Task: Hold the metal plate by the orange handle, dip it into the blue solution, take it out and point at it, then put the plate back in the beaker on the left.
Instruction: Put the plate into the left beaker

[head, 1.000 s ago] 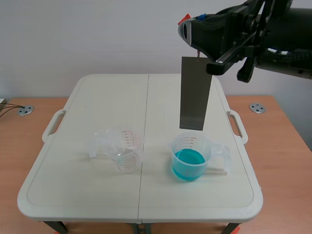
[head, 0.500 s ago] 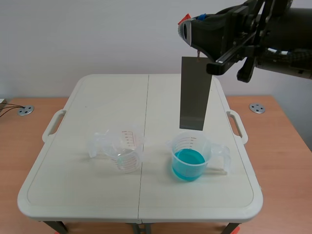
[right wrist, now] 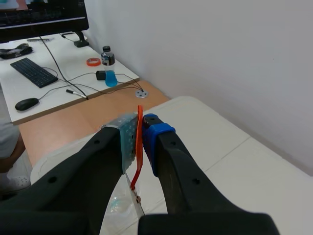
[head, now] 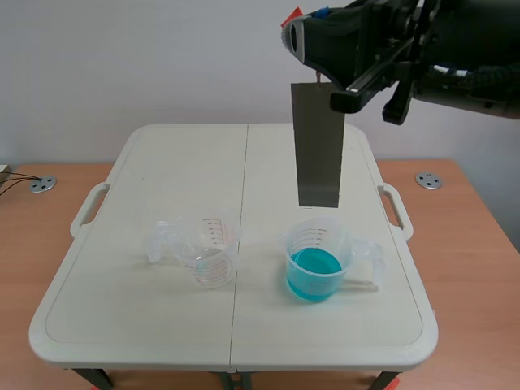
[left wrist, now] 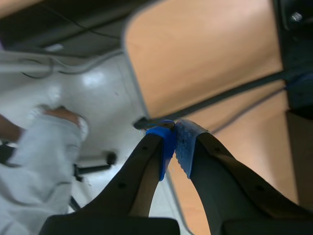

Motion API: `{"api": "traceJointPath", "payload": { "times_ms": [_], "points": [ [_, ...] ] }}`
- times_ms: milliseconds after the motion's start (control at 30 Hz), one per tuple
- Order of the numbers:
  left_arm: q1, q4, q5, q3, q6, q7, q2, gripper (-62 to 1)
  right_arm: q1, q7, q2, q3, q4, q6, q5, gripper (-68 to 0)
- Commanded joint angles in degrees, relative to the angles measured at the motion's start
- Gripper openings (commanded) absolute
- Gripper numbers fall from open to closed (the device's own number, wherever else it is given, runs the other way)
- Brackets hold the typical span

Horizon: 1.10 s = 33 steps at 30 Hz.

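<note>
A grey metal plate hangs upright in the air above the beaker of blue solution, its lower edge clear of the rim. My right gripper holds it from the top, high at the right of the scene view. In the right wrist view the right gripper is shut on the thin orange handle, pressed between its pads. An empty clear beaker stands to the left on the table. My left gripper is shut on nothing and faces the floor beside a wooden desk; it does not show in the scene view.
The white folding table sits on a wooden desk. A keyboard, a mouse and a small bottle with blue liquid lie on a side desk in the right wrist view. A person's light-clothed leg shows under the left gripper.
The right arm has risen and shifted a little left, lifting the plate higher above the blue beaker. The beakers have not moved.
</note>
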Motion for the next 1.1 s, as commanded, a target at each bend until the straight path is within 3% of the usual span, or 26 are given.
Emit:
{"api": "traceJointPath", "payload": {
  "times_ms": [0, 233, 367, 700, 1067],
  "points": [
    [-0.59, -0.33, -0.09, 0.66, 0.07, -0.2, 0.24, -57.9, 2.01, 0.83, -0.24, -0.7, 0.98, 0.66, 0.52, -66.5],
    [-3.65, -5.33, 0.74, 5.62, 0.07, 0.15, 0.68, -57.9, 5.62, -0.98, -4.04, -4.02, 0.94, 0.66, 0.11, -66.5],
    [-5.44, -7.72, 0.74, 7.39, 0.07, 1.31, 0.68, -57.9, 7.5, -2.1, -7.02, -5.95, 0.74, 0.66, -2.49, -66.5],
    [-7.13, -9.66, 0.74, 8.0, -0.35, 1.33, 0.63, -57.9, 11.17, -2.62, -13.51, -10.43, -3.54, 0.66, -6.6, -66.5],
    [-7.15, -9.66, 0.74, 8.0, -0.35, 1.31, 0.66, -57.9, 14.64, -2.47, -18.12, -14.34, -11.69, 0.66, -9.11, -66.5]
  ]
}}
